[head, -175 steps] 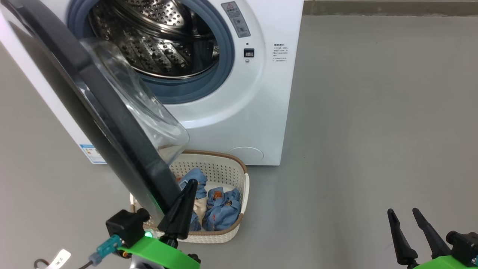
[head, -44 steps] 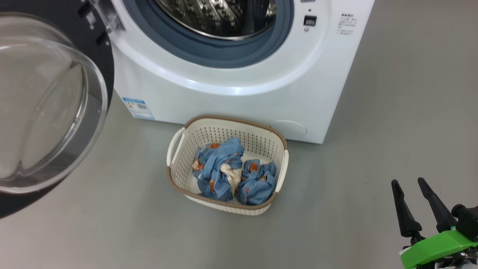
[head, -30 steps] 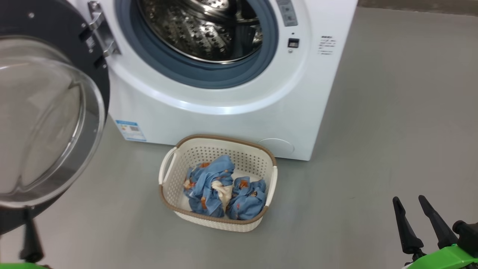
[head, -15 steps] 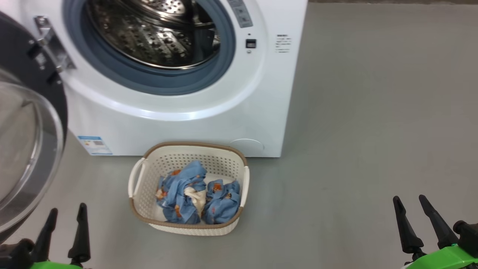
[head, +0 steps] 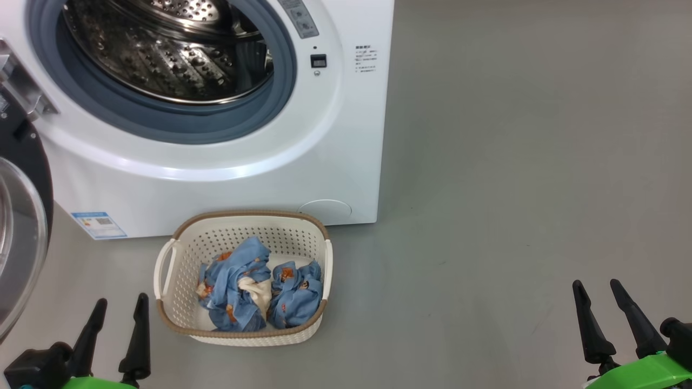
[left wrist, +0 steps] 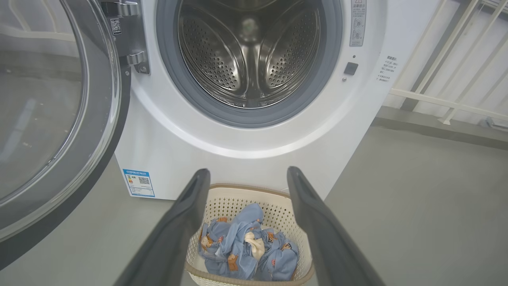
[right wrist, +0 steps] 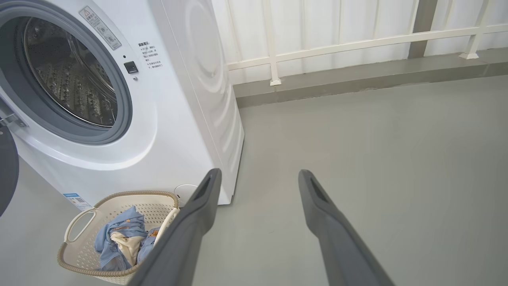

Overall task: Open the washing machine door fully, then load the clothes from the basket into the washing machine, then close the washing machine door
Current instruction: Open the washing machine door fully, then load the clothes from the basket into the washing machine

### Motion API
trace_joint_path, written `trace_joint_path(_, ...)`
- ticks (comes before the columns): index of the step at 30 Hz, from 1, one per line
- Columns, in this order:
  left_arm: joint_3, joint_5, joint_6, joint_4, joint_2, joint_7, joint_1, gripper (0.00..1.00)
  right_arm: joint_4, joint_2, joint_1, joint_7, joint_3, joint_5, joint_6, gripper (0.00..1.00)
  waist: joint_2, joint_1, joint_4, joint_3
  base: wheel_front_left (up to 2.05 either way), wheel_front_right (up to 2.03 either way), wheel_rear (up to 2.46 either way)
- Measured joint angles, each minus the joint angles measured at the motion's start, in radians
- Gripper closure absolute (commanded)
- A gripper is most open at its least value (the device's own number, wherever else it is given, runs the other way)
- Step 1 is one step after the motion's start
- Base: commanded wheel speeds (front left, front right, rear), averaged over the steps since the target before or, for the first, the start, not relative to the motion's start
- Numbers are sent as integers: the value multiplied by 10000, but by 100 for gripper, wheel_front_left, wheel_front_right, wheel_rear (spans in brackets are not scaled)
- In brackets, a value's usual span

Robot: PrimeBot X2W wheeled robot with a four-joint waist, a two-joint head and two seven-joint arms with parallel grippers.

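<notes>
Left end effector (head: 122,298) reappeared; door (head: 24,227) cut off.

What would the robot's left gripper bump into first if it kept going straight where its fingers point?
Probably the white front of the washing machine, below the round opening. The left gripper aims just above the basket, though depth is hard to judge.

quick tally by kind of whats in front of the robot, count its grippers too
washing machine: 1
door: 1
basket: 1
blue clothes bundles: 2
cream cloth: 1
grippers: 2, left gripper and right gripper, both open
total: 8
</notes>
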Motion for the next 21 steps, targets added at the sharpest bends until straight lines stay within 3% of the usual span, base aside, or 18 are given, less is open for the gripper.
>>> trace_joint_path(16,-293,-832,0,360,25,0,3,0,8,10,4,0,-59,0,0,0,0,0,-43,-215,0,-1,0)
trace_joint_path(21,-470,-1030,0,384,205,0,0,0,6,8,7,-2,-58,0,0,0,0,0,14,-191,20,-73,54)
